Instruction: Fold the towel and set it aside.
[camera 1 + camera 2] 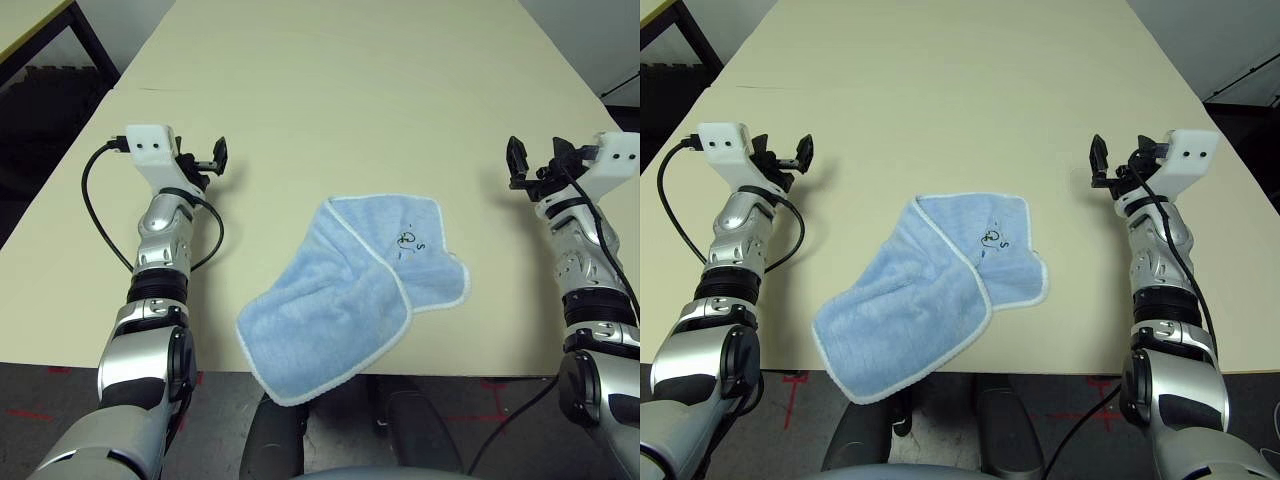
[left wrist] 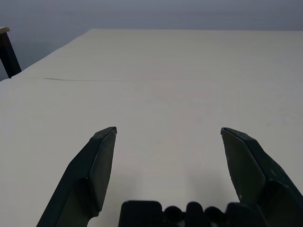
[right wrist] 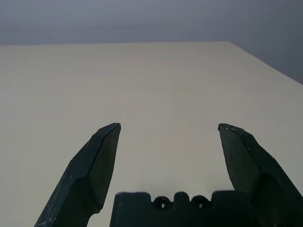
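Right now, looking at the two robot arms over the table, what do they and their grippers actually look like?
Both arms are jointed silver metal with black bands. The left gripper and right gripper each have two black, wedge-shaped fingers mounted beside a white boxy wrist housing. A black cable loops from each housing down along the forearm.

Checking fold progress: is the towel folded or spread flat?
Loosely folded: one flap of the towel lies askew over the rest, a corner overhanging the table edge.

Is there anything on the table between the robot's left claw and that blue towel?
No. In the left eye view only bare table lies between the open left gripper and the towel.
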